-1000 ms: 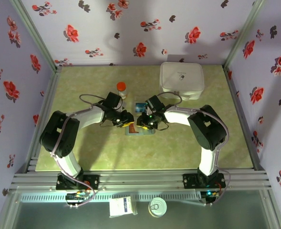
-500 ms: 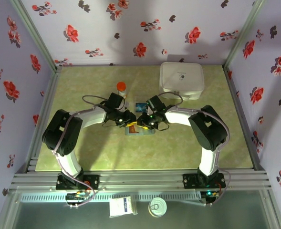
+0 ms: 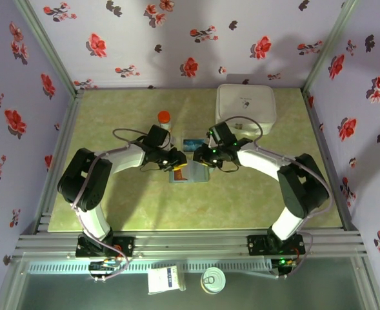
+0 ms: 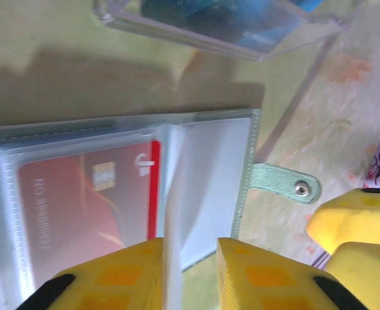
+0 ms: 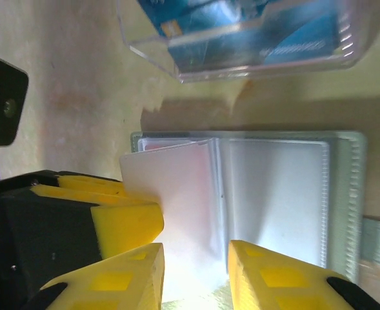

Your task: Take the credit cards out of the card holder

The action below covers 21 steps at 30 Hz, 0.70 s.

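L arm was bent at the elbow, wrist low over the table (image 3: 112,200). The left gripper (image 4: 190,250) pointed down at the card holder (image 4: 244,168). Its jaws were partly apart w/ a clear sleeve page (image 4: 171,213) edge-on between them, against one finger. It looked loose rather than pinched, but contact was hard to judge.

R arm was stretched in from the opposite side. The right gripper (image 5: 195,255) was also nose-down on the holder, jaws apart, a white page running into the gap.

The holder lay open, directly under both grippers, its snap tab (image 4: 286,184) sticking out beyond the L fingers. A red card (image 4: 80,200) sat in a sleeve beside one L finger, hazy behind plastic, print unreadable. Blue cards (image 5: 241,29) lay in a clear box (image 5: 151,55) just past the fingertips, cut off by the frame. In the top cam the grippers hid only the upper corners of the holder.
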Motion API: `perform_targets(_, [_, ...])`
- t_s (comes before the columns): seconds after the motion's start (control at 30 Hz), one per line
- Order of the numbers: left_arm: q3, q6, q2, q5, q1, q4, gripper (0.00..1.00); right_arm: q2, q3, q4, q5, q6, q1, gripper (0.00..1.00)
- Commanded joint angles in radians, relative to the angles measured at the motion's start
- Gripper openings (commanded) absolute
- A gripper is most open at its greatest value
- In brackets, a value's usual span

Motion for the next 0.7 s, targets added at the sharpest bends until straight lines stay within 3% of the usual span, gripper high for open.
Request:
perform_targets(0.0, [0.059,-0.011,0.030,0.017,-0.026,-0.001,0.30,-0.064,-0.023,-0.077,0.069,-0.035,-0.029,0.33])
perform_targets(0.37, [0.184,-0.020,0.162,0.026,-0.083,-0.011,0.49,-0.185,-0.040,-0.153,0.117,-0.067,-0.096,0.36])
perform_targets(0.67, [0.189,-0.006,0.156,0.030,-0.078,-0.024,0.51,-0.190,-0.047,-0.137,0.090,-0.048,-0.096,0.36])
